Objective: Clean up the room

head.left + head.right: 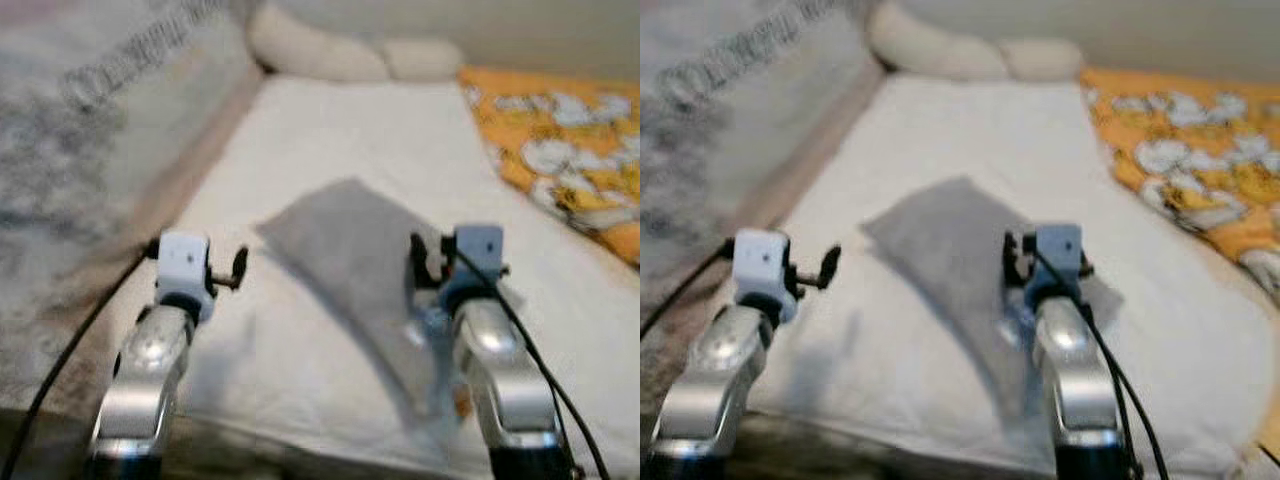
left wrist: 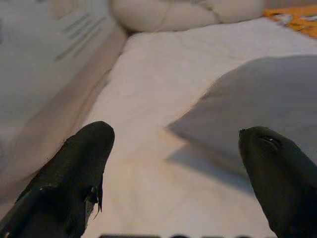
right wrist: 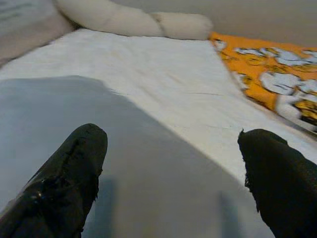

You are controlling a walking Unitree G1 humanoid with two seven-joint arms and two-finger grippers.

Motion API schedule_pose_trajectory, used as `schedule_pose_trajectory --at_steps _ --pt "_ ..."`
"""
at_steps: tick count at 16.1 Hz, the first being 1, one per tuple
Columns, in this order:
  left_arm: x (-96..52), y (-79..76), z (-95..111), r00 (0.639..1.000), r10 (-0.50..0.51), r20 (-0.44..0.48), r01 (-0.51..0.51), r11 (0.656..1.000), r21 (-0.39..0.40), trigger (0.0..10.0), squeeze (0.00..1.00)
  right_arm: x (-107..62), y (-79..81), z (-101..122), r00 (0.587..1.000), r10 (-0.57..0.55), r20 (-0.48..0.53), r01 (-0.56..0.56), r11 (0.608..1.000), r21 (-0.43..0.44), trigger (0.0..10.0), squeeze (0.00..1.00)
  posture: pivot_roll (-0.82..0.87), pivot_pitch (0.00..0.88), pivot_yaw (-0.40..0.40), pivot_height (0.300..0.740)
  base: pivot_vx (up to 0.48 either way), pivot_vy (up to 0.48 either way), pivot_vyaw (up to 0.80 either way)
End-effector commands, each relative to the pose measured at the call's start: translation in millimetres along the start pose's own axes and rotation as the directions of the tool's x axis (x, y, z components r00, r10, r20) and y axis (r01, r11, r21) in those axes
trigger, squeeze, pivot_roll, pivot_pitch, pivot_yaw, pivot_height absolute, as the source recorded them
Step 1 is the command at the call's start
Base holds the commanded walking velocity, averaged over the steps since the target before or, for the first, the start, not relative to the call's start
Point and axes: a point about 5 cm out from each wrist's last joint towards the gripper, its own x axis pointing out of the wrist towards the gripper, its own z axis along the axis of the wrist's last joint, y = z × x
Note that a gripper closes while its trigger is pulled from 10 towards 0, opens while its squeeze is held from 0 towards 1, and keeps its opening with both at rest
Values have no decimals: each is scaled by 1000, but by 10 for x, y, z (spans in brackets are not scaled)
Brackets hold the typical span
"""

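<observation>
Right gripper (image 3: 173, 173) spread over grey cloth (image 1: 350, 250); left gripper (image 2: 173, 173) spread beside it.

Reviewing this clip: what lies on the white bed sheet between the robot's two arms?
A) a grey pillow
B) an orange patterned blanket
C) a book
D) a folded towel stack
A, a flat grey pillow lies on the white sheet; the orange blanket is off to the right.
</observation>
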Motion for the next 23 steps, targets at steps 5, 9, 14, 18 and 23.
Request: schedule_pose_trajectory --at_steps 5,9,14,18,23 --pt "-3 -39 -26 1000 -6 -6 6 1000 2 10000 0 18 -44 3 1000 9 9 -9 1000 -17 10000 0 90 0 5 740 56 0 0" --pt "9 -67 -28 1000 -21 -9 21 1000 10 10000 0 64 -76 -27 1000 2 -9 -3 1000 -24 10000 0 89 0 9 740 0 0 0" --pt "246 -246 -55 965 -246 -91 258 953 159 10000 0 513 -571 -89 994 -73 -84 61 988 -144 10000 0 84 0 7 740 0 0 0" --pt "542 -571 -160 861 -446 -246 504 815 286 10000 0 835 -969 -81 976 -170 -137 118 940 -320 10000 0 74 0 11 740 0 0 0" --pt "660 -835 -437 781 -422 -460 583 756 297 10000 0 813 -517 -410 943 128 -307 -238 905 -352 10000 0 71 0 1 740 0 0 0"
